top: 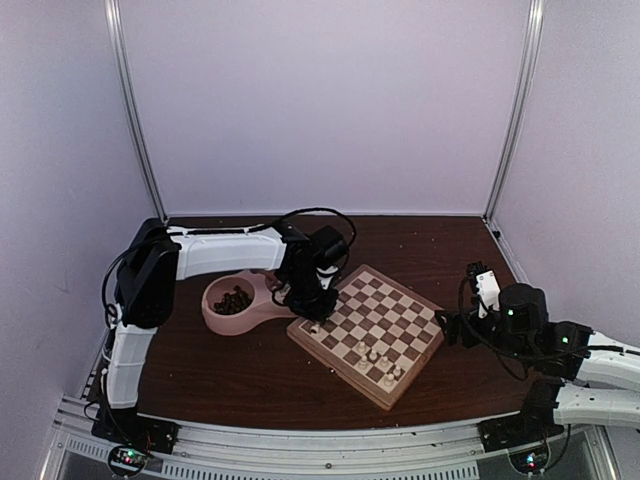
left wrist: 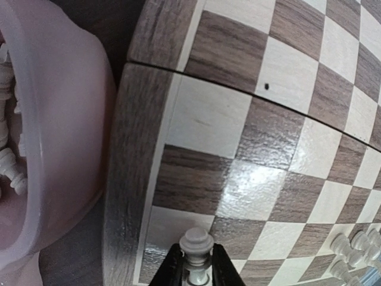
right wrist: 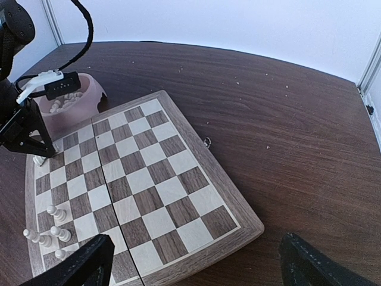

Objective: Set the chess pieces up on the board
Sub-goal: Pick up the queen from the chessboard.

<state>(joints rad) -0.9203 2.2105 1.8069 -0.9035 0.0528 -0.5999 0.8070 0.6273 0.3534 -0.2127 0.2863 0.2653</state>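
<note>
Left wrist, chess piece (left wrist: 196,242), base cut off

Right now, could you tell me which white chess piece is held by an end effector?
The piece at the board corner beside the pink dish, pinched by the left end effector; the others sit free.

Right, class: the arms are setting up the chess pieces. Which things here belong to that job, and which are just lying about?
Belongs to the job:
board
white pieces standing on it
white piece in the left gripper
pink dish holding spare pieces

Just lying about:
small object beside the board, too small to identify
specks on the table
</note>
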